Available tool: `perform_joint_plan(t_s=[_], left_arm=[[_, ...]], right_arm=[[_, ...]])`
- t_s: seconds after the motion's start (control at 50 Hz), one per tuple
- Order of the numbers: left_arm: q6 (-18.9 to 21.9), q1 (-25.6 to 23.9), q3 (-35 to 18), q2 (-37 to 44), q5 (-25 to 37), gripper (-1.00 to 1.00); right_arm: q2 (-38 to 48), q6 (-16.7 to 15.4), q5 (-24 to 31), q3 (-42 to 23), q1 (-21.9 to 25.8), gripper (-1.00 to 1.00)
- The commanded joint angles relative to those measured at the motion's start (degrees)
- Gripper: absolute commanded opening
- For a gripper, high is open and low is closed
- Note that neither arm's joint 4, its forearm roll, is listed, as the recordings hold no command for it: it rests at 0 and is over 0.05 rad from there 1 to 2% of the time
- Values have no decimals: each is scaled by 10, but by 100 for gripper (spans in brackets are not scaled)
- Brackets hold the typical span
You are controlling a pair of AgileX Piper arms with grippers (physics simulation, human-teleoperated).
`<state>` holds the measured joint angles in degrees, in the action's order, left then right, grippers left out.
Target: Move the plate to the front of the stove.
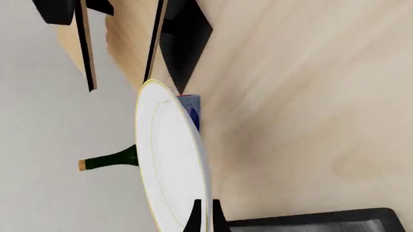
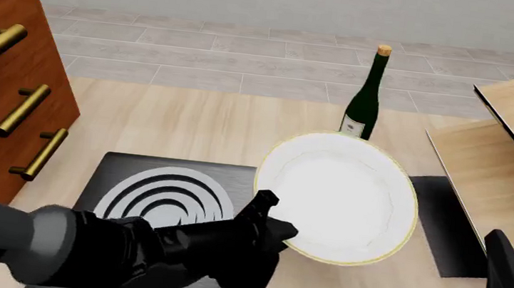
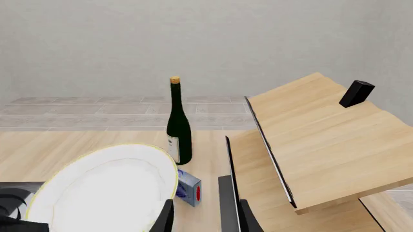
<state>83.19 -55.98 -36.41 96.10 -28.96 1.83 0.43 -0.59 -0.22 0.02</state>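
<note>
Left gripper pinches the plate by its near rim — fingers shut on it, plate tilted, lifted over the table just right of the stove. Bottle stands behind. Right gripper open, holding nothing.
</note>
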Motion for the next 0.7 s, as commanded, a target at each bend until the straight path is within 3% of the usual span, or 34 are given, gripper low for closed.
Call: perform_joint_plan(t_s=[0.02,0.42,0.7], left_arm=[[14,27,6,-37,15,-100],[47,74,16,-94,80,-100],[39,110,-48,-171,202,-100]], right_arm=[[0,0,0,0,0,100],[0,0,0,0,0,100],[0,0,0,0,0,100]])
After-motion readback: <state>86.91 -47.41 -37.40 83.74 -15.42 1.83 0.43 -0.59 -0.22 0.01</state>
